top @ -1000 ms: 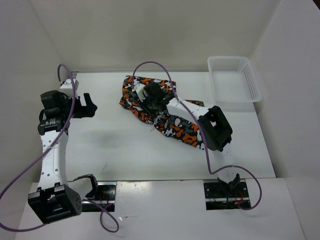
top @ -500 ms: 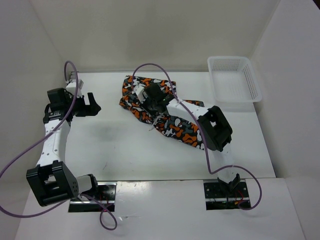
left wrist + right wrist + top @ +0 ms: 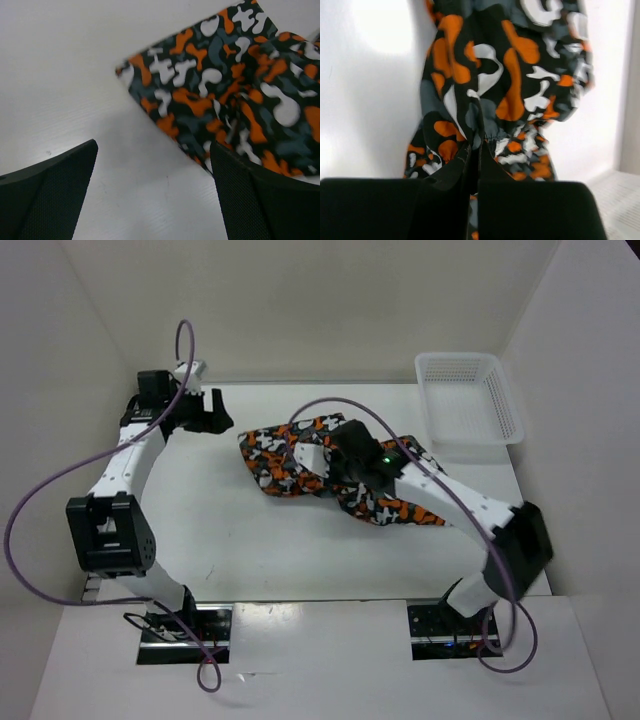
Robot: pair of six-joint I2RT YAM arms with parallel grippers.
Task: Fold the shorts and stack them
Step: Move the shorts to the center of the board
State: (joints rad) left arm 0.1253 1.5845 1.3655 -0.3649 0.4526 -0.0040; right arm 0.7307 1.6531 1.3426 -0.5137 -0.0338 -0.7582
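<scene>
My right fingers point(image 3: 467, 167) pinch a thin ridge of the shorts point(image 3: 485, 75); left fingers point(image 3: 55, 195) spread beside the shorts' corner. Risk: cloth slips, fold bunches.

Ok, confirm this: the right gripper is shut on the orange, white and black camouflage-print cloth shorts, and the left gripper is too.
Wrong about the left. The left wrist view shows the left gripper open, jaws wide apart, holding nothing. The right gripper is shut on the camouflage-print shorts.
</scene>
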